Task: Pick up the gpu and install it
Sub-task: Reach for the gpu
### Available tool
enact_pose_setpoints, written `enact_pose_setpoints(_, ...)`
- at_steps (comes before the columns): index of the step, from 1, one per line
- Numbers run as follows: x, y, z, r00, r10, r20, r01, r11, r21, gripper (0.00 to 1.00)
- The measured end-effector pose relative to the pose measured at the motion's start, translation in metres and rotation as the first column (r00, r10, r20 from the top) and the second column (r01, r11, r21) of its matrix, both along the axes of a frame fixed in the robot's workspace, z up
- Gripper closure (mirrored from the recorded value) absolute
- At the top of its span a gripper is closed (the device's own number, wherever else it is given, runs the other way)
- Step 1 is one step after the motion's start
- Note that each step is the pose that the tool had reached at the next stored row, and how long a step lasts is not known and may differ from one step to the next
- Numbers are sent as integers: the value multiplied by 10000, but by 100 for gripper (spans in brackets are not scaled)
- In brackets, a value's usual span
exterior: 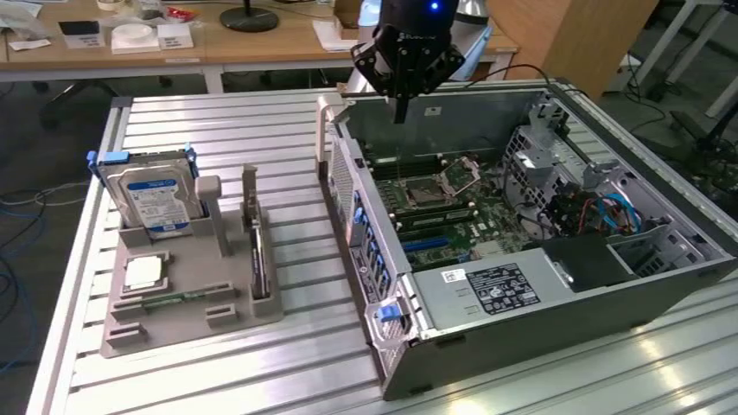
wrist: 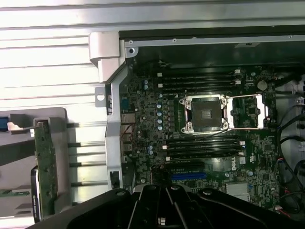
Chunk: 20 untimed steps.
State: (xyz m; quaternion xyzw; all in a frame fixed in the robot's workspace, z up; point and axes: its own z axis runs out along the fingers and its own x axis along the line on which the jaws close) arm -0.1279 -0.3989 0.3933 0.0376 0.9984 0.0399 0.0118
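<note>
Nothing done yet: gpu (exterior: pixel 256 246) seen parked upright in grey holder (exterior: pixel 173 316), well apart from gripper (exterior: pixel 400 111), which is poised empty, fingers pressed together, over open case (exterior: pixel 496 341).

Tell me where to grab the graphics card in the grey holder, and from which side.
Take the graphics card by its free top edge, coming straight down from above, I'd say. It stands on edge in a slot of the holder, so its lower edge is buried and the thin upper edge stands clear; pinch across its two flat faces.
</note>
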Motion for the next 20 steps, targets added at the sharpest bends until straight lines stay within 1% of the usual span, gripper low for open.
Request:
enact_pose_setpoints(10,-179,0,0,10000,-1,-1,1,10000,0,89)
enact_pose_setpoints(20,-451,-5,0,10000,0,0,0,10000,0,89)
